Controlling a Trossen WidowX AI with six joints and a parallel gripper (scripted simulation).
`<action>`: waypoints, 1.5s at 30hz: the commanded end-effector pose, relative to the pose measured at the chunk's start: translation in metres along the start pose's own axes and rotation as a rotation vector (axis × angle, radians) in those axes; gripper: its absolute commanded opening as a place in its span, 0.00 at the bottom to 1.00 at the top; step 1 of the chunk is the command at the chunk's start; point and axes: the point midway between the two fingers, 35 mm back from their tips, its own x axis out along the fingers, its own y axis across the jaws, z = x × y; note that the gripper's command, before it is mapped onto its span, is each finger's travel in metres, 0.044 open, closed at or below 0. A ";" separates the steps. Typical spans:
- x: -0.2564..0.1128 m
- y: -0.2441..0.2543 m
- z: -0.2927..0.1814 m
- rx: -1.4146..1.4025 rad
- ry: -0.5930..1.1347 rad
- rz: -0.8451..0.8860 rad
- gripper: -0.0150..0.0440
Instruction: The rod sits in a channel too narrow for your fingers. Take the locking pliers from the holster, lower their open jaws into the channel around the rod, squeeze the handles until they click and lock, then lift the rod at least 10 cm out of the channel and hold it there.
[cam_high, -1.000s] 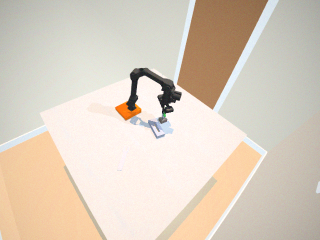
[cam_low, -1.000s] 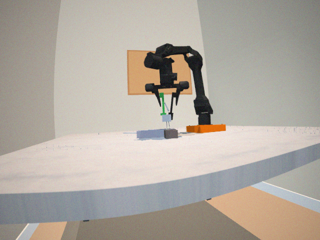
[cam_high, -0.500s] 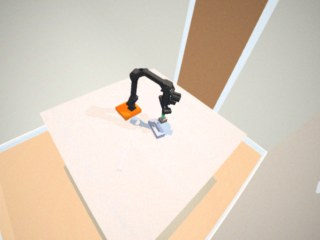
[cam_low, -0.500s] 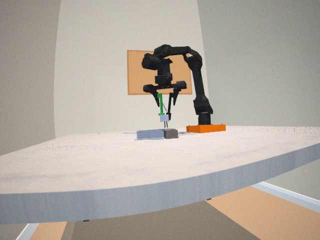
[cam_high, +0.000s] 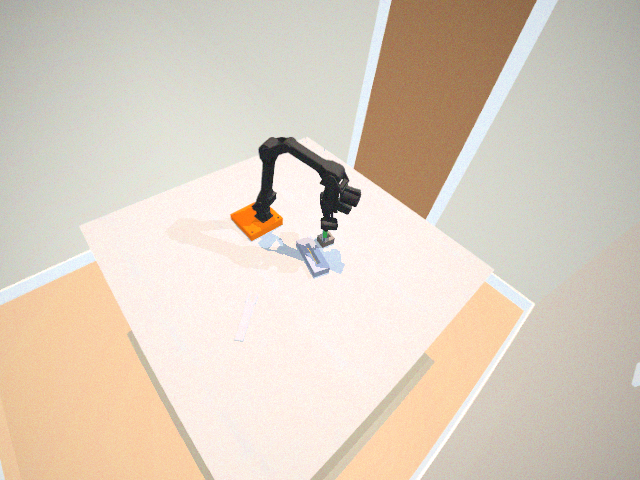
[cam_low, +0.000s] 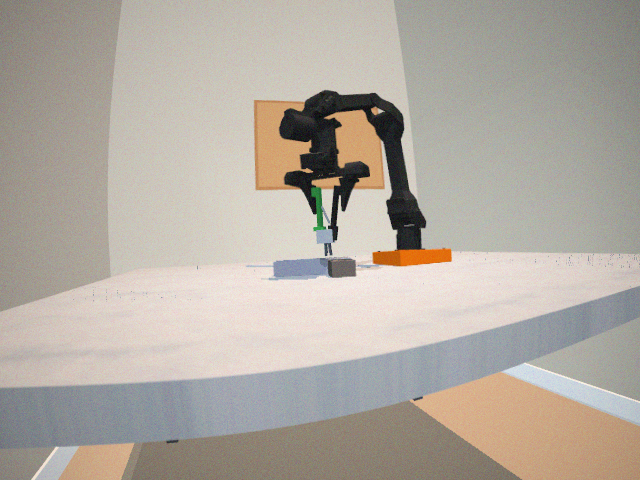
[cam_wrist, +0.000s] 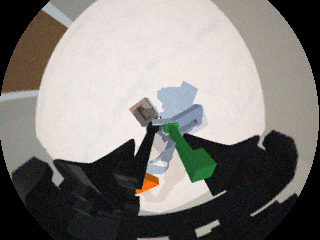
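Here, one pair of locking pliers (cam_low: 324, 236) (cam_wrist: 171, 127) hangs between the two fingers of one gripper (cam_low: 329, 210) (cam_wrist: 159, 139), which grips its spread handles. One rod (cam_high: 312, 254) lies in one channel block (cam_high: 320, 267) (cam_low: 297, 267) (cam_wrist: 192, 118); only the top view shows it plainly.

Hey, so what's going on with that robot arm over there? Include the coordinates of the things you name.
The arm's gripper (cam_low: 329, 210) (cam_wrist: 159, 139) holds locking pliers (cam_low: 324, 236) (cam_wrist: 171, 127) by their green and black handles, jaws down. They are out of the dark holster (cam_high: 327, 239) (cam_low: 342, 268) (cam_wrist: 143, 112) and above the table. The rod (cam_high: 312, 254) lies in the channel block (cam_high: 318, 268) (cam_low: 297, 267) (cam_wrist: 196, 116), not yet lifted.
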 end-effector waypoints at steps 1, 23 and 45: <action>-0.001 -0.003 -0.002 0.054 -0.004 -0.001 0.79; -0.002 -0.020 -0.010 0.333 -0.008 -0.002 0.79; -0.003 -0.036 -0.019 0.613 -0.011 -0.002 0.79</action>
